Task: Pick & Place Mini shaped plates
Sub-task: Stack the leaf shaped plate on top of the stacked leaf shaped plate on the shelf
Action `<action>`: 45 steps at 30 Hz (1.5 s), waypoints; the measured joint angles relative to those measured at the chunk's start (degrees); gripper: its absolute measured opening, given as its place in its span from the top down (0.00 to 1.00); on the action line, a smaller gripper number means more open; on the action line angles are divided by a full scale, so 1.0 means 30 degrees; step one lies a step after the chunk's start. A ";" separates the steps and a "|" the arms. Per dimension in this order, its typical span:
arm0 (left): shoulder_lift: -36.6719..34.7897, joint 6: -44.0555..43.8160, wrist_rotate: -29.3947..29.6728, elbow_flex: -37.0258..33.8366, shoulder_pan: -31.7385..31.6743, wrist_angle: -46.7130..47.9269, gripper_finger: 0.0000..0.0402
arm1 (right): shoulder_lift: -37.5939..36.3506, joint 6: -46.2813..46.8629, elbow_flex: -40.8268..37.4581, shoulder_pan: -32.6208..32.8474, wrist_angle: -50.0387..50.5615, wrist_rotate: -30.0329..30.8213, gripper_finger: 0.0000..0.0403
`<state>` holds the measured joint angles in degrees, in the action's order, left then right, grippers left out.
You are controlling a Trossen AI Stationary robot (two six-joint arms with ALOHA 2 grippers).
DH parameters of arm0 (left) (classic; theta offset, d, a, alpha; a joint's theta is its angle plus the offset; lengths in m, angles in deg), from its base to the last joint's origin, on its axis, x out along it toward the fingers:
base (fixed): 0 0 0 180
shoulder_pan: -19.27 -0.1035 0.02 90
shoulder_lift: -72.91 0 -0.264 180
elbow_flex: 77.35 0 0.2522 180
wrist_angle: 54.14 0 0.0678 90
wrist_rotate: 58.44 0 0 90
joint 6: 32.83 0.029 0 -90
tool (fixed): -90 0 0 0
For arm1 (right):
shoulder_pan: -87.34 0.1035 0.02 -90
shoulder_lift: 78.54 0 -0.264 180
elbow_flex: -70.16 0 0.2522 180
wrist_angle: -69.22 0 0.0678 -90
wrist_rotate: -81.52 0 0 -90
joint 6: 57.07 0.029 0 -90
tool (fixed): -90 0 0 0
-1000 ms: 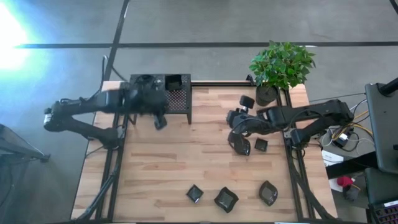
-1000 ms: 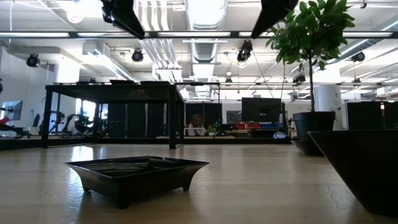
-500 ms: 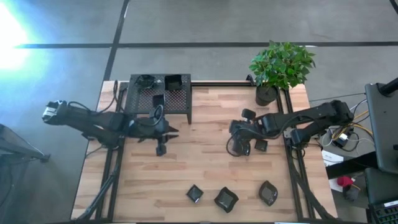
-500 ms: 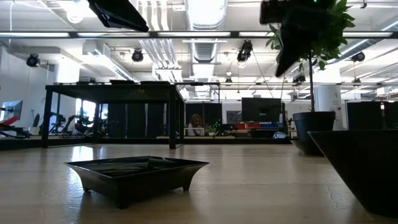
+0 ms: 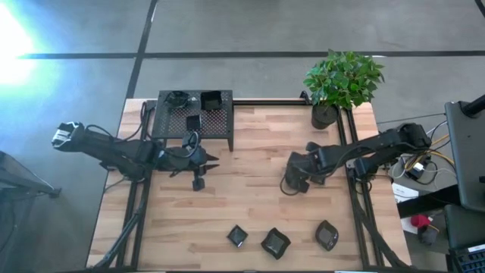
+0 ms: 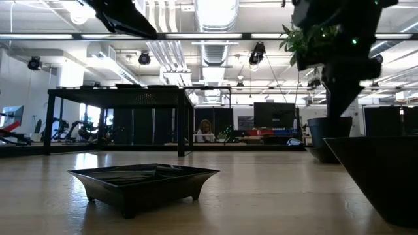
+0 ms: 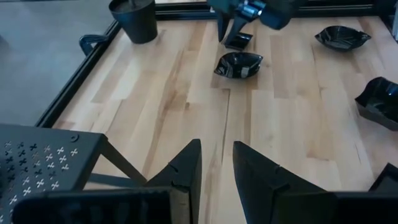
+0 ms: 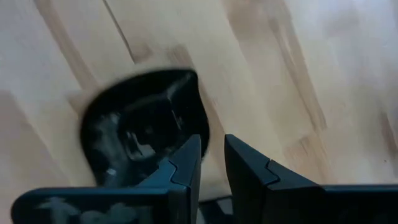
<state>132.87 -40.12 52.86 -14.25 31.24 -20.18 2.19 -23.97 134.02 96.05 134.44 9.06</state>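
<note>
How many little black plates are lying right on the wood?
5. Front edge: left plate, middle plate, right plate; rounded plate and square plate by the right gripper. Its arm may hide more.

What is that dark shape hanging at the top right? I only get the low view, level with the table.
Observer: That is the robot's right arm. From above, the right tool is down over a rounded black dish, which your view only partly shows.
Visitor: Is the dish in front of me the only other one?
Observer: No. The high view shows three dishes in a row along one table edge.
Visitor: And the other arm?
Observer: The left tool is open and empty, beside the perforated stand.
</note>
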 joint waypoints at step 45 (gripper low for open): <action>0.0015 0.0446 -0.0063 0.0000 -0.0007 -0.0093 0.79 | -0.2091 0.4351 -0.4216 -0.4524 -0.3757 -0.5034 0.83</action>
<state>132.92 -38.79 52.67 -14.25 31.21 -20.46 -4.08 -10.92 121.37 82.48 123.17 -6.05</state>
